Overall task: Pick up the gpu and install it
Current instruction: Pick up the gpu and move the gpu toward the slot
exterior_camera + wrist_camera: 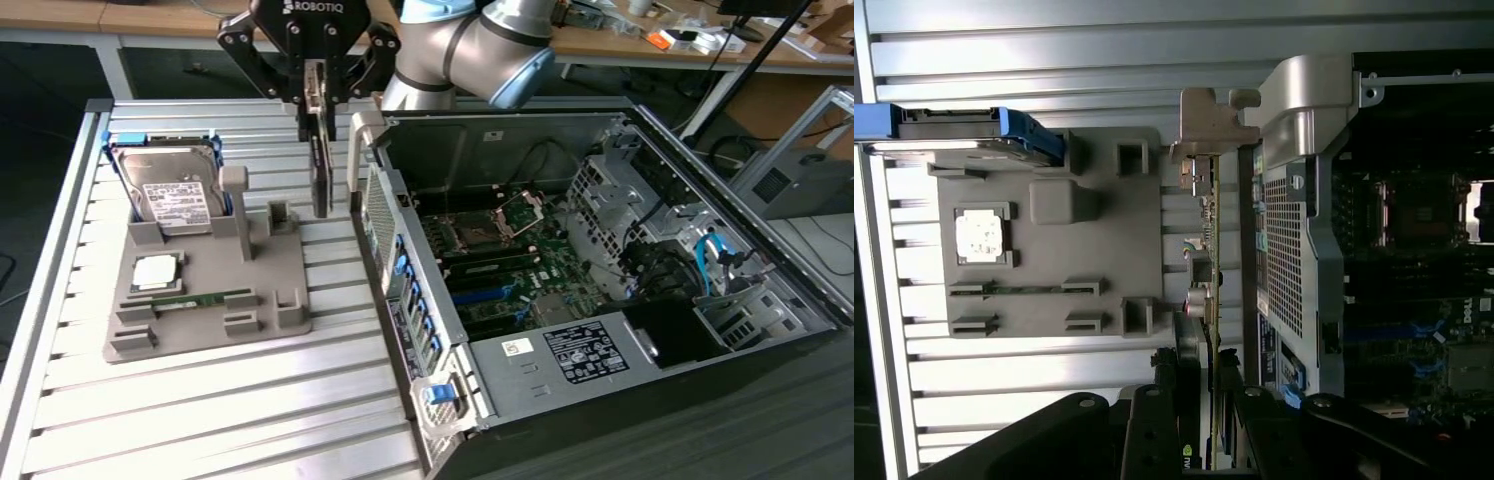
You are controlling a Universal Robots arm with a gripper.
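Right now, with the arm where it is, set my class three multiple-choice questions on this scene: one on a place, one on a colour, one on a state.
1. Where is the gpu?
A. Hanging between the grey holder and the computer case
B. Lying flat on the floor
C. Resting on a chair

2. What colour is the frame around the hard drive?
A. Red
B. Yellow
C. Blue

3. What state is the computer case in?
A. Shut on every side
B. Open, with its insides showing
C. Wrapped in plastic

Answers:
1 A: the gripper is shut on the gpu, which hangs on edge in the gap beside the case wall.
2 C: blue strips show along the drive's edges.
3 B: the boards and cables inside are in plain view.
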